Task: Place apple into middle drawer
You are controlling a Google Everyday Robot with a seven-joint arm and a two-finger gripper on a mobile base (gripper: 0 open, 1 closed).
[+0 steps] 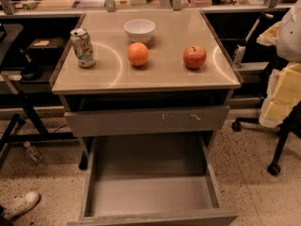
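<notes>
Speckled floor (254, 182), cluttered desks behind. Grey cabinet (155, 76) at centre. Middle drawer (150, 194) pulled far out, front edge cut off at the bottom. Above it, scratched drawer (146, 121), slightly out. Pale bulky shape (287, 93) at the right edge, cut off, the gripper. On the top: bowl (139, 30), can (83, 47), orange (138, 54), then apple (194, 57) near the right side, stem up, apart from the others. Gripper in view; wide open.

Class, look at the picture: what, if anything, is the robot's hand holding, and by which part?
Nothing: the hand is in view, wide open. The apple sits free on the cabinet top, with nothing gripping it.
</notes>
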